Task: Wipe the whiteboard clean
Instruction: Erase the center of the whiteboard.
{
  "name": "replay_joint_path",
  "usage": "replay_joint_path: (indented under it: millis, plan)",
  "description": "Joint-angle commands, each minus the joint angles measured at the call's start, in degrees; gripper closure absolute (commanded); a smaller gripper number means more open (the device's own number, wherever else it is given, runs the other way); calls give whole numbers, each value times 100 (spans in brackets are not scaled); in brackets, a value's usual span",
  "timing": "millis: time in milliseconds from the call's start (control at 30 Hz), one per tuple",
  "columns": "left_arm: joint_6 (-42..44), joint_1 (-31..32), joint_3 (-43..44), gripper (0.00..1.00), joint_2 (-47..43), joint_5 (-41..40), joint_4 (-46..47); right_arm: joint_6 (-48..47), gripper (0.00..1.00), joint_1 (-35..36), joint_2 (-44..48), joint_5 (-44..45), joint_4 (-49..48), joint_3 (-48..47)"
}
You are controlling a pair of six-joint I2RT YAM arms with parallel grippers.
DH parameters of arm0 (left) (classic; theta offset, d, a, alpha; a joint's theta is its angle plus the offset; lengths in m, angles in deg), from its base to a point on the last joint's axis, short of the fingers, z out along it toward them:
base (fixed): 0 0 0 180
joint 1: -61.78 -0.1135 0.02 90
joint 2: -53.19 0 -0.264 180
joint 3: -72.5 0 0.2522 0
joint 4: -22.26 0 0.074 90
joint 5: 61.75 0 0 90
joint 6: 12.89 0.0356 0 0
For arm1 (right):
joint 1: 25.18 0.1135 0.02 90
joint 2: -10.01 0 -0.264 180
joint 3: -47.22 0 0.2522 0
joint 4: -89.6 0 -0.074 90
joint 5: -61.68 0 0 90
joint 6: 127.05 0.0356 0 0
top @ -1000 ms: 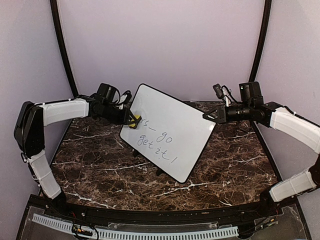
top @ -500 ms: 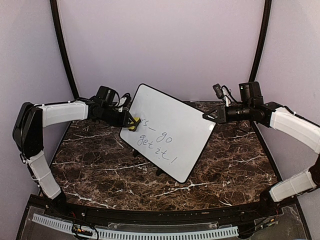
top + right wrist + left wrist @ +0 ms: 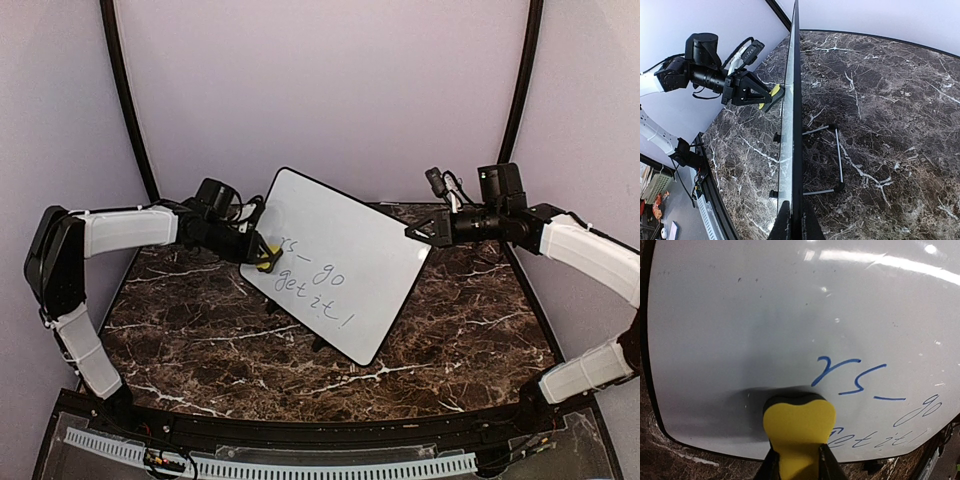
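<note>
While left hand (image 3: 262, 256) presses a gripped eraser (image 3: 799, 425) on the whiteboard (image 3: 350, 240), right hand (image 3: 415, 234) pinches its edge

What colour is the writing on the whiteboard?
Blue handwriting on the white whiteboard; it shows best in the left wrist view.

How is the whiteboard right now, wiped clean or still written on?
Still written on: blue handwriting crosses the whiteboard beside the yellow eraser.

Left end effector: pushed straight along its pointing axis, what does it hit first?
The whiteboard, beside the blue writing. The yellow eraser in the left end effector looks pressed against its face, so probably no free travel.
</note>
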Motion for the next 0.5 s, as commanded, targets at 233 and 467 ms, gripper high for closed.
replay_joint_path:
  millis: [233,467]
  plan:
    - [128,58,897,96,309,-135,-31,-629,100,191,-16,-197,-154,-62]
    - [-16,59,-28,96,-122,-57,129,-629,100,191,-54,-214,-161,-80]
